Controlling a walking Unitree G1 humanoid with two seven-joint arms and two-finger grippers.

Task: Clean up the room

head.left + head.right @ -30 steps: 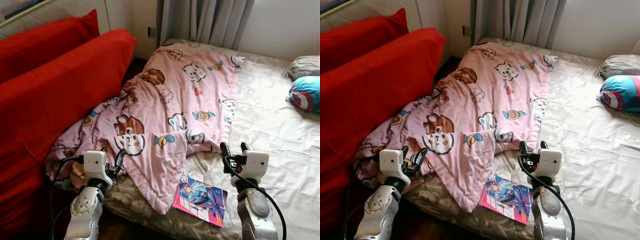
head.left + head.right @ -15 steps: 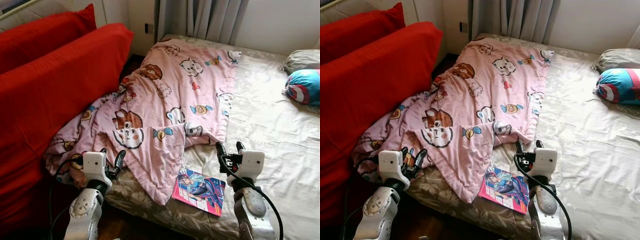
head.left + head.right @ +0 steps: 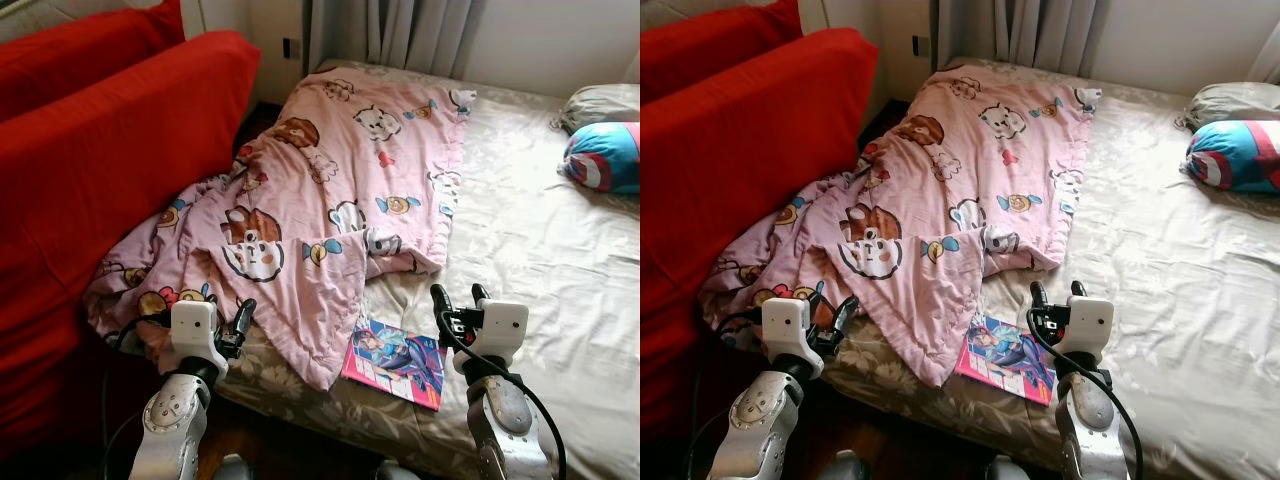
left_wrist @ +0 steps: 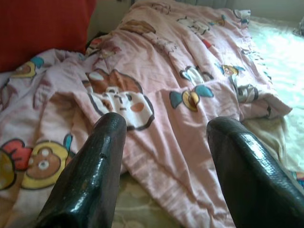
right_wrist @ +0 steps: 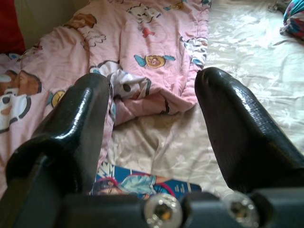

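The view has pulled back from the bed; nothing on it moved. Both the left gripper and right gripper hover with jaws apart, empty, the pink blanket overlapping the comic book.

We record soft daylight, brightest on the bed sheet toward its far edge; head views sharp; close wrist-view fingers blurred, carrying glare.
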